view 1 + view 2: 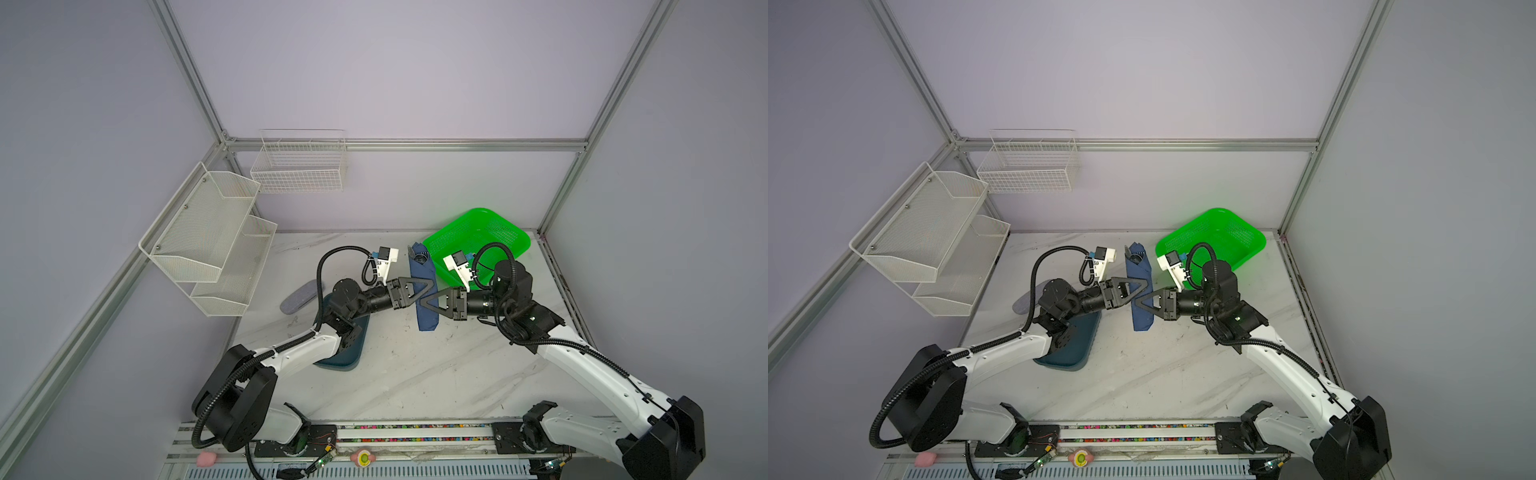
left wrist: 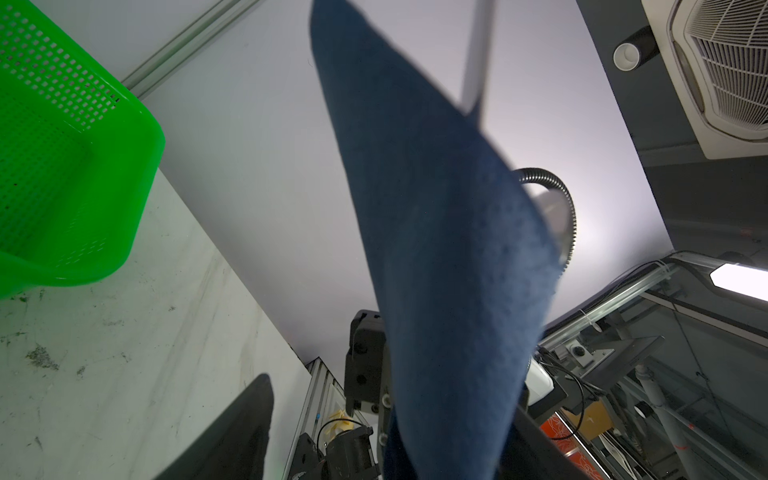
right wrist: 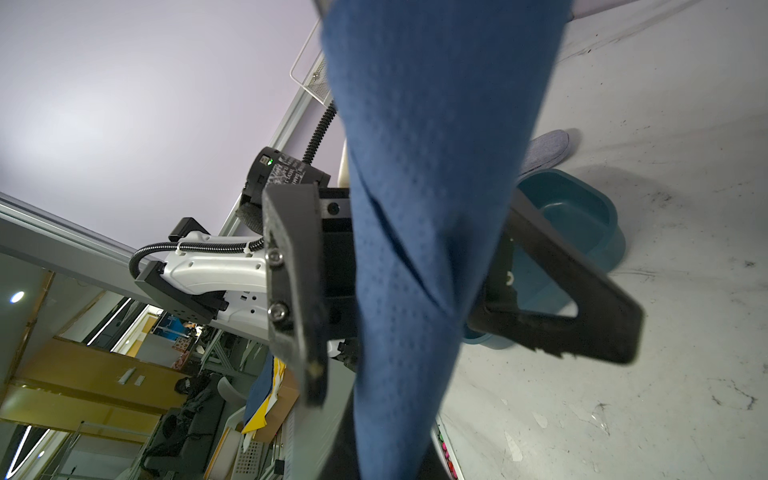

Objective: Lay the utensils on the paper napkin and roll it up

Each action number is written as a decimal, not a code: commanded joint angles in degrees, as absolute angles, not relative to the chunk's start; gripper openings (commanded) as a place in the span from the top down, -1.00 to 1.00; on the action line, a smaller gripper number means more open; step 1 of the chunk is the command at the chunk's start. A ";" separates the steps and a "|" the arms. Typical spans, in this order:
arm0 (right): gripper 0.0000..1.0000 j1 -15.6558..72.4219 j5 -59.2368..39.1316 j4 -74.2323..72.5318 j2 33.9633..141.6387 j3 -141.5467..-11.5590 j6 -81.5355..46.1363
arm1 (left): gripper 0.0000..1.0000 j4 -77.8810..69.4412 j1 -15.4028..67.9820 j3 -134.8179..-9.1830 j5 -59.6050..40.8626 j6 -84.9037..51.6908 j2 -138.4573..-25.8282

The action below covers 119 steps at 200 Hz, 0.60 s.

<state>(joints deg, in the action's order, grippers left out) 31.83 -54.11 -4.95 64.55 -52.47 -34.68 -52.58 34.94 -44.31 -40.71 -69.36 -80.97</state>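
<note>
Fingers (image 3: 606, 324) of left gripper (image 1: 432, 285) astride, right gripper (image 1: 420, 302) on, one napkin (image 1: 424, 272).

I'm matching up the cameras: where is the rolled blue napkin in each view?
In a top view: paper napkin mid-table, left of the green basket.
In a top view: the same, basket.
Left wrist: blue band down the centre.
Right wrist: blue band down the centre.
Landmark: green basket, missing only from the right wrist view.

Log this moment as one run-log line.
paper napkin: rolled around utensils | left gripper: open, jaws either side of the roll | right gripper: shut on paper napkin
</note>
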 commanded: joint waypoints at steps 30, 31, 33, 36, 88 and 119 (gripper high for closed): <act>0.89 31.99 -55.80 -9.49 63.79 -52.73 -34.98 | -0.21 -57.76 35.33 -48.45 -44.78 -70.52 -82.66; 0.89 31.99 -55.80 -9.49 63.76 -52.73 -34.98 | -0.19 -57.88 35.33 -48.44 -44.80 -70.59 -82.68; 0.89 31.99 -55.81 -9.49 63.75 -52.73 -34.98 | -0.17 -58.04 35.29 -48.43 -44.82 -70.65 -82.70; 0.89 31.99 -55.81 -9.49 63.72 -52.67 -34.95 | -0.15 -58.28 35.32 -48.47 -44.81 -70.85 -82.84; 0.88 31.99 -55.99 -9.85 63.68 -52.38 -35.15 | 0.28 -61.99 35.33 -48.80 -44.59 -73.30 -83.87; 0.86 31.90 -55.33 -9.84 63.38 -51.66 -35.28 | 0.56 -60.14 35.35 -47.83 -43.34 -71.76 -82.19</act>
<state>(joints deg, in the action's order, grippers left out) 31.81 -54.19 -5.37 64.58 -51.88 -35.53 -59.90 35.07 -44.34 -43.79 -72.88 -83.61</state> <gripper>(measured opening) 0.109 0.263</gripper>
